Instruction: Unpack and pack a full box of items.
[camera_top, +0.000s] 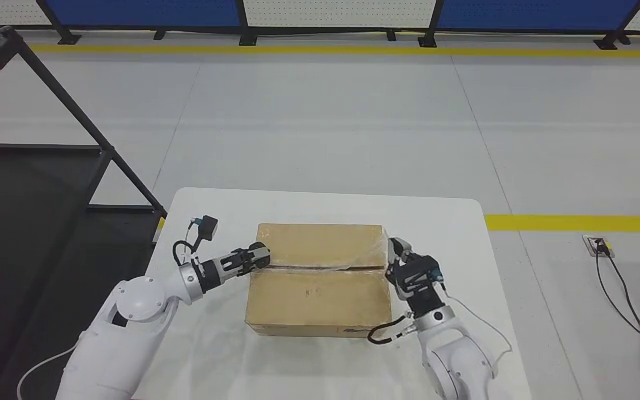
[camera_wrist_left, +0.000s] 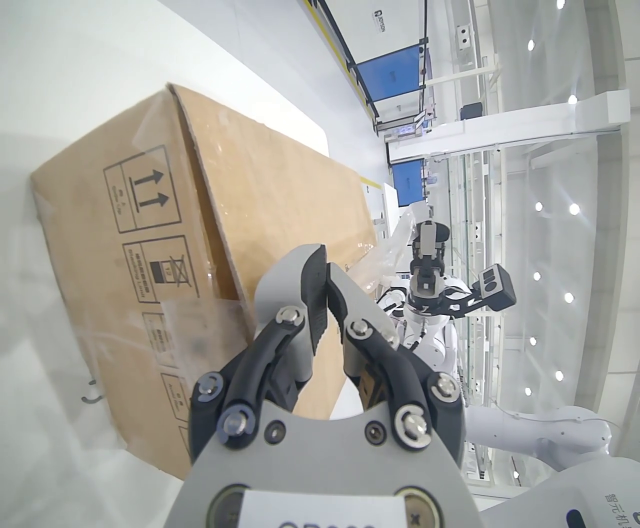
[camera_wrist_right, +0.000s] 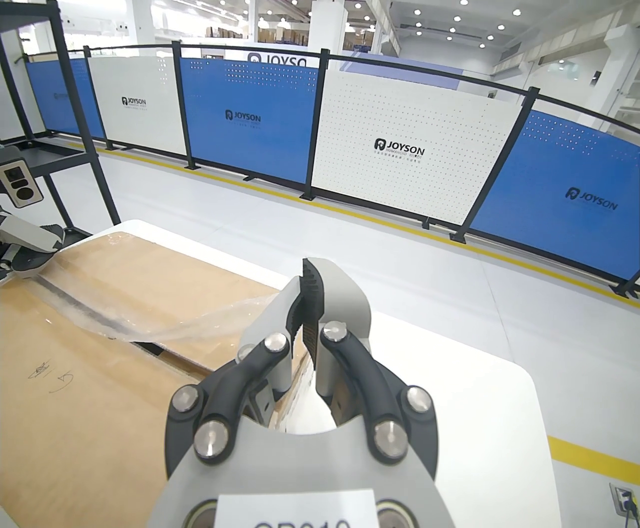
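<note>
Brown corrugated cardboard box sits flaps-closed in the middle of a white rounded table, and it lies between the two grippers. A strip of clear packing tape runs along the centre seam. It is partly peeled, wrinkled, and lifted off the cardboard at the end nearest the right gripper. That loose tape is the only thing lying across the seam between the jaws and the flaps.

Beyond the table a black metal rack frame stands off to the left gripper's side. A fence of blue and white perforated panels crosses the floor behind a yellow floor line.

The left gripper has its jaws pressed together, and its tips rest at one end of the seam on the box top. The box's printed end wall drops away just beside them. The right gripper, also with jaws pressed together, sits at the opposite end of the seam, over the box's edge. The raised tape reaches the side of one finger; whether it is actually pinched cannot be told.
</note>
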